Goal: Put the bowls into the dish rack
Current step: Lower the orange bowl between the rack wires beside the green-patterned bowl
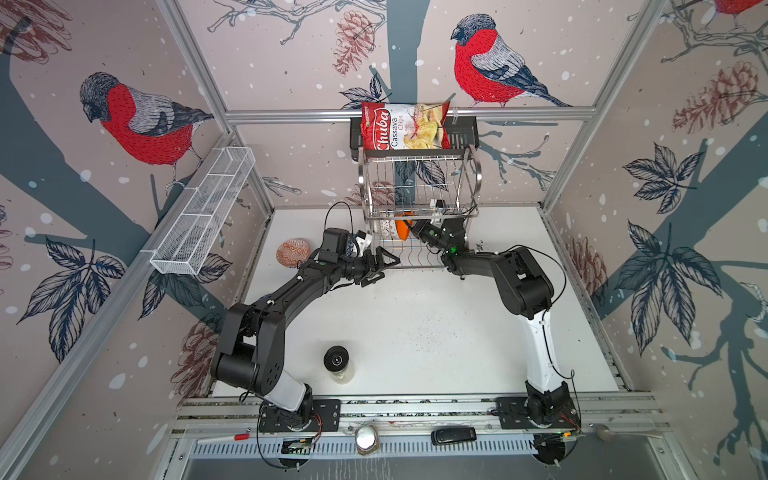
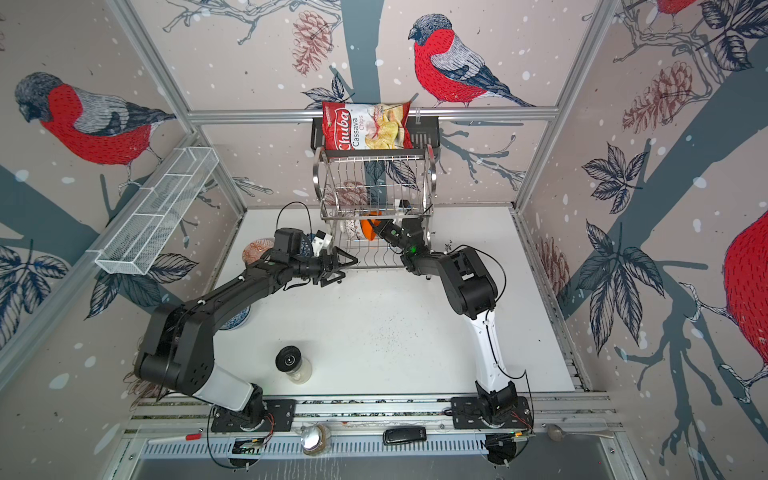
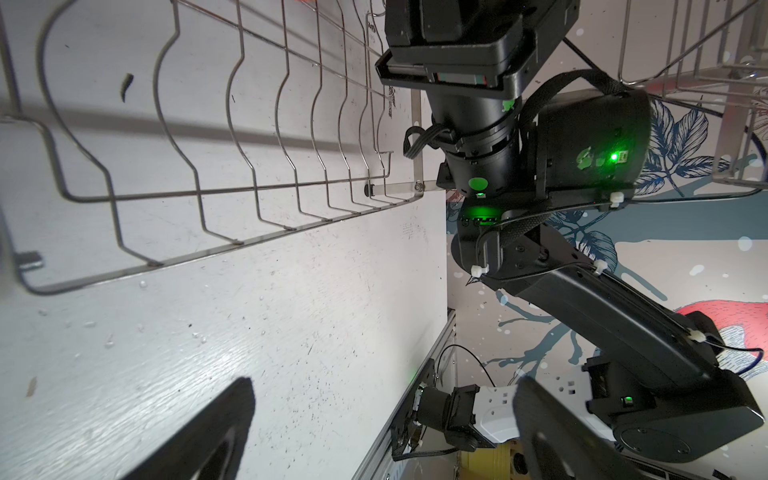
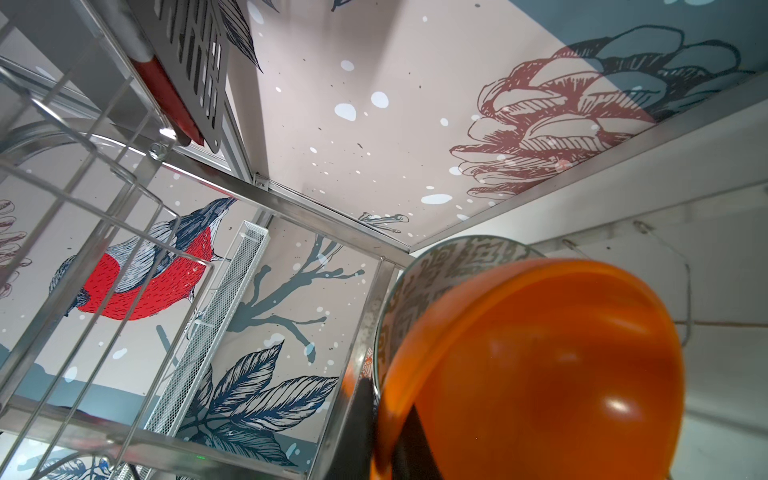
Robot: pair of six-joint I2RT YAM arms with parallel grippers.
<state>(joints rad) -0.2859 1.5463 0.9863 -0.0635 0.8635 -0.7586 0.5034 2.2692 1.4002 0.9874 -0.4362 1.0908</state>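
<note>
Grip: right jaws clamp orange bowl point(image 4: 540, 374); left jaws wide, empty.

Lab test cell: alu frame point(image 1: 291, 114), printed walls point(image 1: 291, 62).

Plain orange bowl point(image 4: 540, 374); grey-green patterned bowl point(image 4: 432, 270); red-orange patterned bowl point(image 1: 293, 252).

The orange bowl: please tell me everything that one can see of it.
The orange bowl is plain, glossy and smooth, perhaps plastic, round with a thin rim. It stands on edge in the lower tier of the dish rack, close beside a grey-green patterned bowl; whether they touch I cannot tell. The right pincer is shut on its rim.
</note>
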